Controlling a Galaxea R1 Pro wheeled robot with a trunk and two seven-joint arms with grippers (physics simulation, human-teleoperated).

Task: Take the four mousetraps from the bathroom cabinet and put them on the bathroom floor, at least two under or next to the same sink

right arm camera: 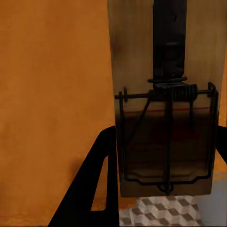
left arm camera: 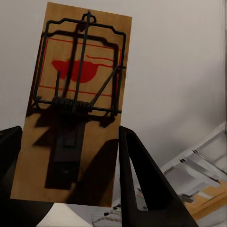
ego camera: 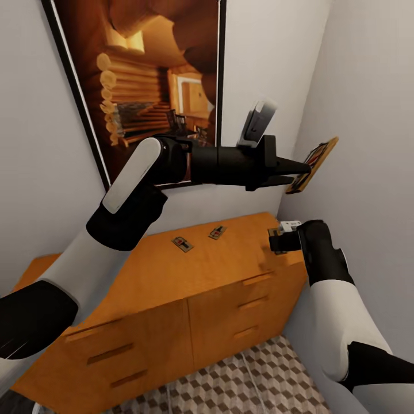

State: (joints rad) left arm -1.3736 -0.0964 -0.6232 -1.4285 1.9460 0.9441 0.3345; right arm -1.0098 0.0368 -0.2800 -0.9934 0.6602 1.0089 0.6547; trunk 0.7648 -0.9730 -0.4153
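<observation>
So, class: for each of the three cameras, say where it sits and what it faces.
Head view: looks down over both arms at the orange cabinet, two mousetraps on its top.
Left wrist view: along the left gripper, at its held mousetrap against the wall.
Right wrist view: along the right gripper, at its mousetrap over the cabinet.
Shared: both held traps.

Orange cabinet (ego camera: 172, 287); cube-patterned brown-beige floor (ego camera: 241, 385)

Four mousetraps are little brown wood boards with dark wire parts. One mousetrap (ego camera: 313, 164) is up in the air, tilted, pinched by the left tool (ego camera: 302, 171); it has a red mark on its face. Another mousetrap (right arm camera: 165, 118) is held by the right tool (ego camera: 277, 240). Two more (ego camera: 182, 244) (ego camera: 217, 232) lie flat, apart, on the orange cabinet top (ego camera: 144, 270). The cube-patterned floor (ego camera: 247, 382) lies below.
</observation>
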